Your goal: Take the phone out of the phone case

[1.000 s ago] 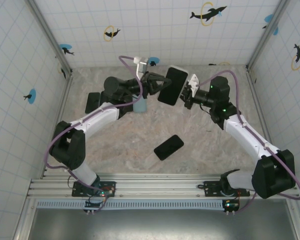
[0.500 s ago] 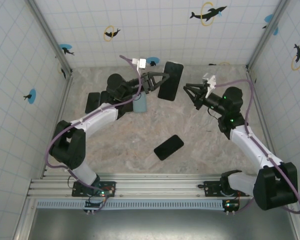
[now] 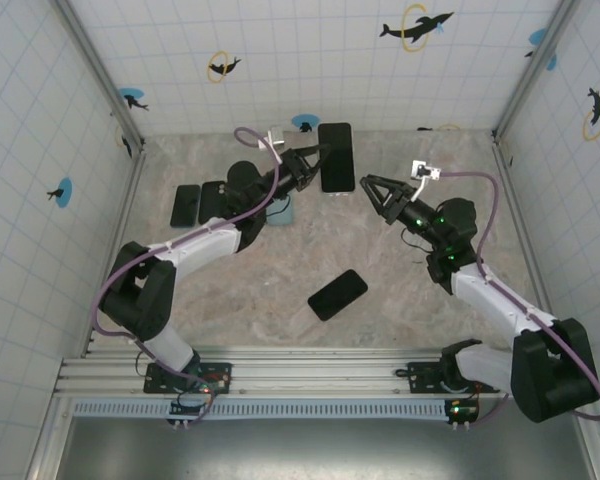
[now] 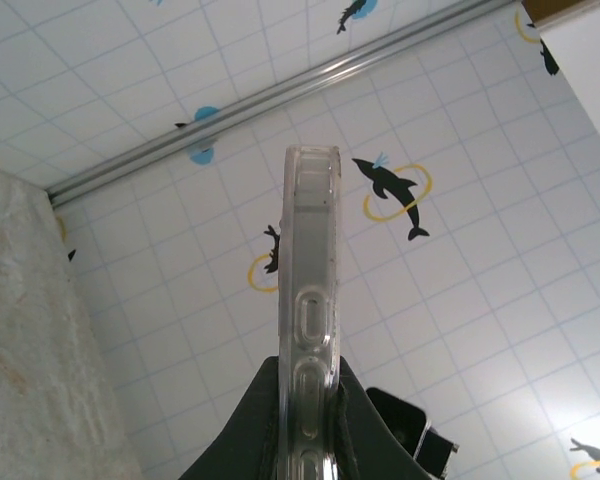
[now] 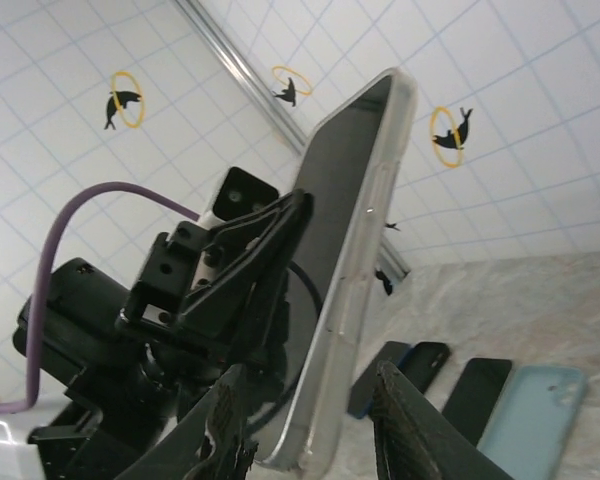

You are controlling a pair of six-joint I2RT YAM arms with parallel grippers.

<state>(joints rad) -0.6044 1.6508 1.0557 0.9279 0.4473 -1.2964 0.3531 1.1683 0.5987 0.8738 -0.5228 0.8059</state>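
Observation:
A phone (image 3: pixel 335 155) with a dark screen (image 5: pixel 335 200) sits in a clear phone case (image 5: pixel 380 215) and is held up in the air near the back wall. My left gripper (image 3: pixel 315 160) is shut on it at one side. In the left wrist view the case's clear rim (image 4: pixel 310 290) stands edge-on between the black fingers (image 4: pixel 375 420). My right gripper (image 3: pixel 373 190) is open just right of the phone and not touching it. In the right wrist view its fingers (image 5: pixel 410 430) frame the case's lower corner, with the right gripper (image 5: pixel 315 435) holding nothing.
A bare black phone (image 3: pixel 337 294) lies mid-table. Three dark phones (image 3: pixel 185 204) (image 3: pixel 212 198) and a light blue case (image 3: pixel 280 210) lie at the back left, under the left arm. Tiled walls close in the back and both sides.
My right gripper let go of the phone's edge, opened and drew back to the right. The left gripper carried the cased phone toward the back wall and turned it.

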